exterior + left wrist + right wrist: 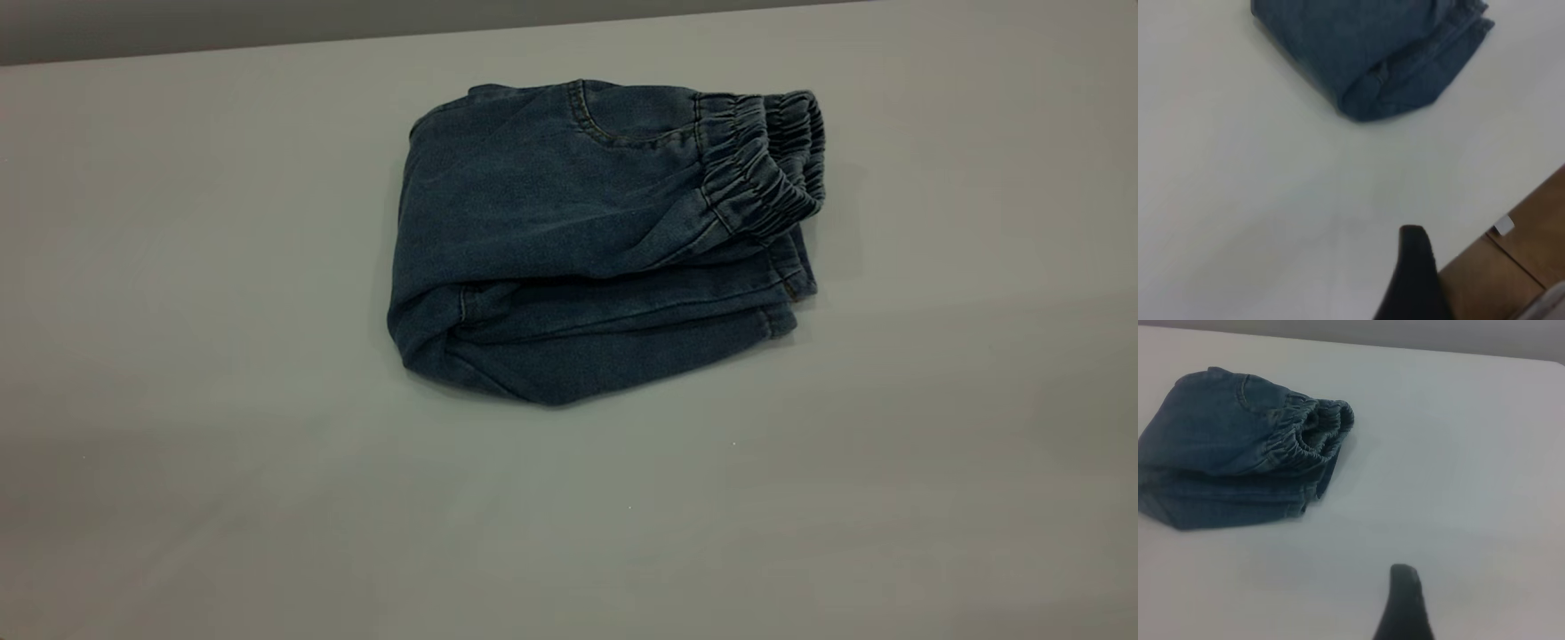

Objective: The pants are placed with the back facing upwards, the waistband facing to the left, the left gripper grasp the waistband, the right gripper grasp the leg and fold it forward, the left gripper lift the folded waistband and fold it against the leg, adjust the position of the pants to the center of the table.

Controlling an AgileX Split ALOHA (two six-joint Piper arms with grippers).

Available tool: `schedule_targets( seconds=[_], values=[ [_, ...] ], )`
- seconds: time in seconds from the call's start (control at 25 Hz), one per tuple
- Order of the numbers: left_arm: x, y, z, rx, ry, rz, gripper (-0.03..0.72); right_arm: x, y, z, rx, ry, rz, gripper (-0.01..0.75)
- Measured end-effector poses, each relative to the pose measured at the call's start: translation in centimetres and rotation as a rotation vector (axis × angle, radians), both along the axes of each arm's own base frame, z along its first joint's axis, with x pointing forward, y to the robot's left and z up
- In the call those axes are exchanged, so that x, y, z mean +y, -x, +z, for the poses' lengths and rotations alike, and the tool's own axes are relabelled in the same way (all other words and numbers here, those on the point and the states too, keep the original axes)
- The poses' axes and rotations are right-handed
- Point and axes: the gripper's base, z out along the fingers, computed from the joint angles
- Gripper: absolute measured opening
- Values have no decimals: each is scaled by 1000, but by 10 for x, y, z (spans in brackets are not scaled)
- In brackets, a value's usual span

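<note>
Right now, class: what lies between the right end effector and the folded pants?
Only bare table, as the right wrist view shows; nothing sits between the right end effector and the pants.

Pants [578, 249] folded on table [178, 356], mid-table; waistband [765, 169] on top at right end.

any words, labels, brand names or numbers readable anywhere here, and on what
None can be read.
The folded pants show only plain denim, stitching and the gathered waistband: no tag, print or lettering faces any camera.
The table is bare of marks.
A small white tab at the table's edge in the left wrist view is too small and blurred to tell whether it carries text.
</note>
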Motion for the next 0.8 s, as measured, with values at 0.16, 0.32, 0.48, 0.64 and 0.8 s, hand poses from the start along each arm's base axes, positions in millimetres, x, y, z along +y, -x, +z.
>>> schedule_targets(
  seconds=[0.16, 0.32, 0.48, 0.64, 0.8],
  values=[
    [0, 0, 0, 0, 0, 2, 486, 0, 0, 0, 0, 0, 0, 465],
    [0, 0, 0, 0, -2, 4, 486, 0, 0, 0, 0, 0, 0, 465],
    [0, 0, 0, 1, -3, 4, 486, 1, 0, 0, 0, -12, 8, 465],
    [0, 0, 0, 1, -3, 4, 486, 1, 0, 0, 0, -11, 7, 465],
    [0, 0, 0, 1, -3, 4, 486, 1, 0, 0, 0, -11, 7, 465]
  ],
)
